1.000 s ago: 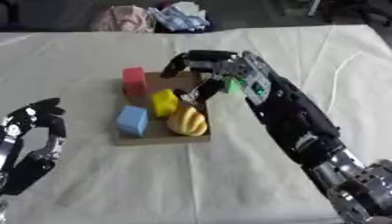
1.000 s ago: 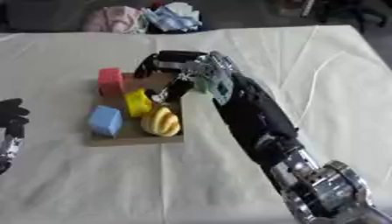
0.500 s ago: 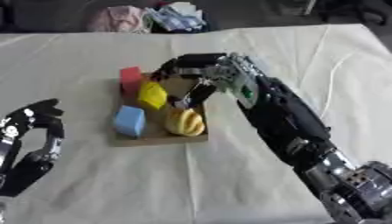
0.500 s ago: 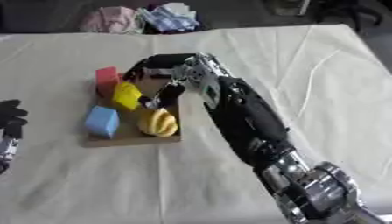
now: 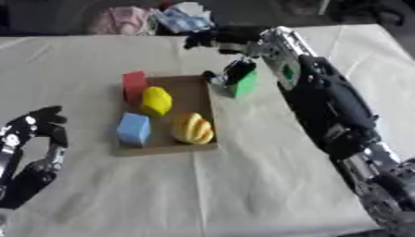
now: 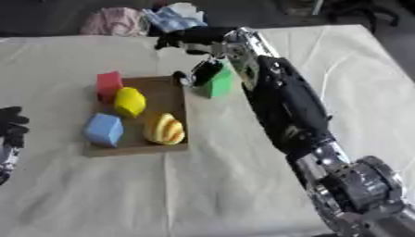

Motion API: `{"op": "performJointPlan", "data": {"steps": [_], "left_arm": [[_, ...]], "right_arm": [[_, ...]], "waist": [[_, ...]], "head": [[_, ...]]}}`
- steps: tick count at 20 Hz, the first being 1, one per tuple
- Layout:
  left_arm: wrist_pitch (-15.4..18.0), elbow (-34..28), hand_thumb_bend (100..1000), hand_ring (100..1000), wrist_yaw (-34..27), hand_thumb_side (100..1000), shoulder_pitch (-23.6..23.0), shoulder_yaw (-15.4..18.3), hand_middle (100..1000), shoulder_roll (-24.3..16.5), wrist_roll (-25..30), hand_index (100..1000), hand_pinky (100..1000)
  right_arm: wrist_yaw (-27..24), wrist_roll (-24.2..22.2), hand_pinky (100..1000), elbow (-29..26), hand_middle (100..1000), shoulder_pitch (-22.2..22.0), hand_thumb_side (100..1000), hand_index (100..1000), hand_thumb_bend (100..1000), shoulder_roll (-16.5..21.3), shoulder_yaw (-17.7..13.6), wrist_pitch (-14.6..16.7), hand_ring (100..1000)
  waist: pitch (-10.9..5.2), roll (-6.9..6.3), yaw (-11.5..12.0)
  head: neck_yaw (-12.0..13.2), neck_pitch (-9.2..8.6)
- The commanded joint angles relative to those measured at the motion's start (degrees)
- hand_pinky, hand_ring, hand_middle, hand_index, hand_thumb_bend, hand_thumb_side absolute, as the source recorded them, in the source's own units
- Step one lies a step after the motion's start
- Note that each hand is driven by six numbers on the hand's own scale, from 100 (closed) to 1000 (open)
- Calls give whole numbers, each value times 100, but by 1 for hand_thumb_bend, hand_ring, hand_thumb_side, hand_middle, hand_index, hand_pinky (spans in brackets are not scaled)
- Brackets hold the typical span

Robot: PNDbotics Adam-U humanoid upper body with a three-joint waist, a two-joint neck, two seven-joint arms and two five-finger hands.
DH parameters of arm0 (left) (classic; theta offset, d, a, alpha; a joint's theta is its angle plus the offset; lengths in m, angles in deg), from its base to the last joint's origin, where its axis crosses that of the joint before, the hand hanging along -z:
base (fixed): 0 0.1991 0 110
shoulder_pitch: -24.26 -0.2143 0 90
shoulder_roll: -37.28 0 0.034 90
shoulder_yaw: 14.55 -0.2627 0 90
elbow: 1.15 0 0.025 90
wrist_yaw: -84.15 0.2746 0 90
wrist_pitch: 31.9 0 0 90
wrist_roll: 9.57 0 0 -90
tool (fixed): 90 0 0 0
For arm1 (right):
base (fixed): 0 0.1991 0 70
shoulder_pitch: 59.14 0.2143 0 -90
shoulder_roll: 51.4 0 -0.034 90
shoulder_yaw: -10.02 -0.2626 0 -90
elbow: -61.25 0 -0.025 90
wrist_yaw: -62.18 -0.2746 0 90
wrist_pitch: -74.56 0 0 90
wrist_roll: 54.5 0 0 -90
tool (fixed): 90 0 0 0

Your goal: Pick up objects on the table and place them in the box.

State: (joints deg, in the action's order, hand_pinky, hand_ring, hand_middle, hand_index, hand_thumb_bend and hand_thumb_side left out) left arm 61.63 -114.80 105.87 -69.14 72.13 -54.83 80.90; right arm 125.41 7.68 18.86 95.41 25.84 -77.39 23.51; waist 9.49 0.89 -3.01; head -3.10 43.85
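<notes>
Left eye view gives me the clearest read, so I'm working from it. My right hand (image 5: 231,44) hangs over the far right corner of the box (image 5: 207,99), its fingers (image 5: 203,39) stretched left and only slightly curled, with nothing in them that I can make out. A dark part of the hand reaches down in front of the green block (image 5: 243,82), but I can't tell whether it touches the block. That block sits on the desk (image 5: 267,176) just beside the box's right wall, outside it, and I judge it's the piece I'm after now.

Inside the box I have the red block (image 5: 134,85) at the far left, the yellow piece (image 5: 156,101) just beside it, the blue block (image 5: 134,129) nearer me, and the ridged yellow-orange object (image 5: 194,128) at the near right. The free floor is the far right part, right next to the green block.

To do this well, I want the thumb and fingers on opposite flat faces of the green block, not on its edges, and I close only once it's centred between them. Then a lift that clears the wall, a short carry left, and a low release onto that bare floor so it doesn't knock the yellow piece.

My left hand (image 5: 32,139) idles at the lower left, relaxed and holding nothing.
</notes>
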Motion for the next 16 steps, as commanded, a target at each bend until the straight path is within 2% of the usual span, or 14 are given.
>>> {"op": "performJointPlan", "data": {"steps": [1, 2, 3, 8, 16], "left_arm": [[-1, -94, 100, 684, 26, 703, 26, 26, 682, -37, 4, 874, 725], [-1, -94, 100, 684, 26, 703, 24, 27, 682, -33, 4, 874, 725], [0, -94, 100, 684, 27, 703, 23, 27, 682, -30, 4, 874, 725], [5, -94, 100, 684, 28, 703, 21, 25, 683, -17, 7, 874, 725], [-1, -94, 100, 685, 17, 701, 31, 24, 683, -7, 14, 874, 725]], "right_arm": [[291, -941, 959, 146, 1000, 130, 315, 1000, 100, 211, -266, 1065, 999], [376, -856, 960, 200, 1000, 115, 244, 1000, 100, 220, -329, 986, 1000], [461, -771, 961, 245, 1000, 99, 308, 1000, 100, 220, -388, 904, 1000], [876, -355, 961, 423, 1000, 47, 307, 1000, 100, 193, -602, 530, 999], [1398, 417, 952, 758, 997, -7, 317, 1000, 100, 100, -717, 268, 985]], "waist": [[-105, -92, -9], [-104, -97, -11], [-102, -102, -12], [-101, -112, 4], [-100, -108, 47]], "head": [[20, 27], [22, 27], [20, 27], [19, 27], [1, 27]]}}
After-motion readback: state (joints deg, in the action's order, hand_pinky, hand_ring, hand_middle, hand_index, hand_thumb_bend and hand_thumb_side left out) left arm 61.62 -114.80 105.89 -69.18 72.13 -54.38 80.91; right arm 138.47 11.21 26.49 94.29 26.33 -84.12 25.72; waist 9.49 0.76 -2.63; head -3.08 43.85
